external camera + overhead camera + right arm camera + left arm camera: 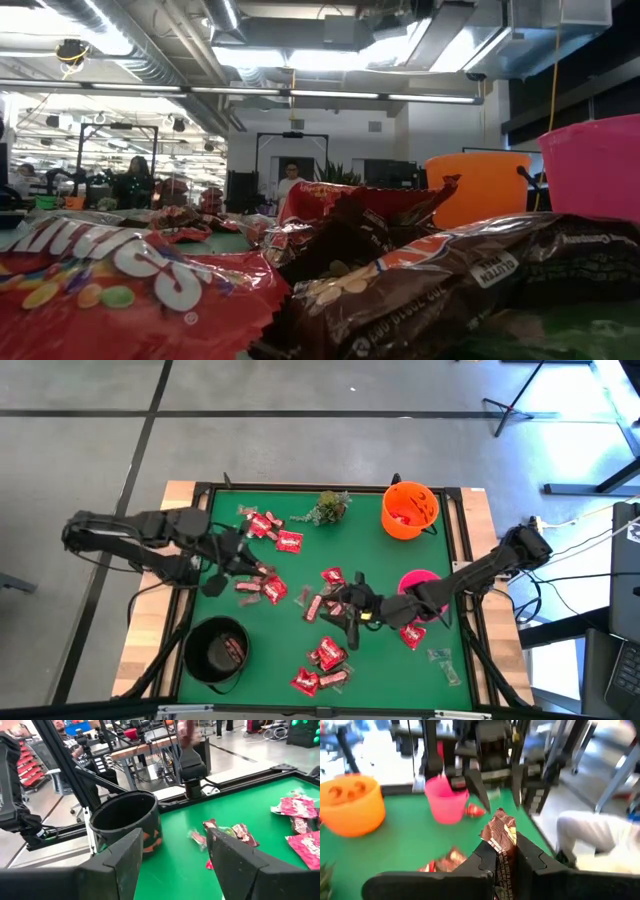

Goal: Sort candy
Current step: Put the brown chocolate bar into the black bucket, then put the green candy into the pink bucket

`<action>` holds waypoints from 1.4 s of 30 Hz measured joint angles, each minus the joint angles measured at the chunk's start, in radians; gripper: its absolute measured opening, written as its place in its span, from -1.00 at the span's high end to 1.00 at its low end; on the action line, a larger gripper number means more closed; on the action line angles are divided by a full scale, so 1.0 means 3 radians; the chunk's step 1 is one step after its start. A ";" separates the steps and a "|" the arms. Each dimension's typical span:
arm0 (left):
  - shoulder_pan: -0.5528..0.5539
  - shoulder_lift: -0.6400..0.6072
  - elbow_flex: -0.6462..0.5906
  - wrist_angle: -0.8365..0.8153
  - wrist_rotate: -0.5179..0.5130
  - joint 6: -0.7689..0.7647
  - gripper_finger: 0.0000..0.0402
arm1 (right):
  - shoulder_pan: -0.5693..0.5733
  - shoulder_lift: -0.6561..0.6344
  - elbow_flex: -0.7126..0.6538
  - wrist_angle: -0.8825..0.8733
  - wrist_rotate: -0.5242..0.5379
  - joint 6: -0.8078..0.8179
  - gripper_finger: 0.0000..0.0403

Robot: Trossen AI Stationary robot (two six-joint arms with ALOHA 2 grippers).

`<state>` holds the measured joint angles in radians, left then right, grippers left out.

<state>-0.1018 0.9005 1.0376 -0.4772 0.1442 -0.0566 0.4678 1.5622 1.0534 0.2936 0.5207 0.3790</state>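
The left gripper (243,556) hangs over the left-centre of the green mat (365,555), its fingers (530,857) clamped on a dark brown candy bar (501,837) that stands up between them in the left wrist view. Just near of it, toward the mat's near-left corner, sits the black bowl (215,650) with brown candy inside; its rim lies close to the left border, leaving little room on that side. Red candy packets (272,530) lie scattered around the left gripper, some far of it and some just beside it.

At the middle of the far edge rests a green sprig (330,507), with bare mat between it and the packets. In the centre the right gripper (350,608) hovers well above the mat, its fingers (245,860) standing apart with nothing between them; loose candy lies just past them on the mat. More red packets (325,665) cluster toward the near edge at the centre.

To the right, the orange bowl (410,510) stands in the far-right corner, touching neither frame rail. The pink bowl (418,585) sits by the right edge under the right arm. One red packet (412,635) and a clear-wrapped sweet (445,665) lie in the near-right corner, near the border.
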 joint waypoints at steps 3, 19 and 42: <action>-0.0193 0.0005 0.0183 -0.0430 -0.0266 -0.0055 0.91 | 0.0031 0.0003 0.0000 -0.0082 0.0039 0.0028 -0.08; -0.1330 0.0214 0.0199 -0.1766 -0.0402 -0.1352 0.90 | 0.0036 0.0006 0.0000 -0.0301 -0.0054 0.0114 -0.08; -0.2347 0.1008 0.0199 -0.1728 -0.0411 -0.2075 0.21 | 0.0154 -0.0138 0.0000 -0.0430 -0.0579 0.0381 -0.08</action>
<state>-0.8060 1.2030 1.0973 -0.9957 0.0208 -0.6792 0.5140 1.5208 1.0534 0.1647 0.3470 0.4934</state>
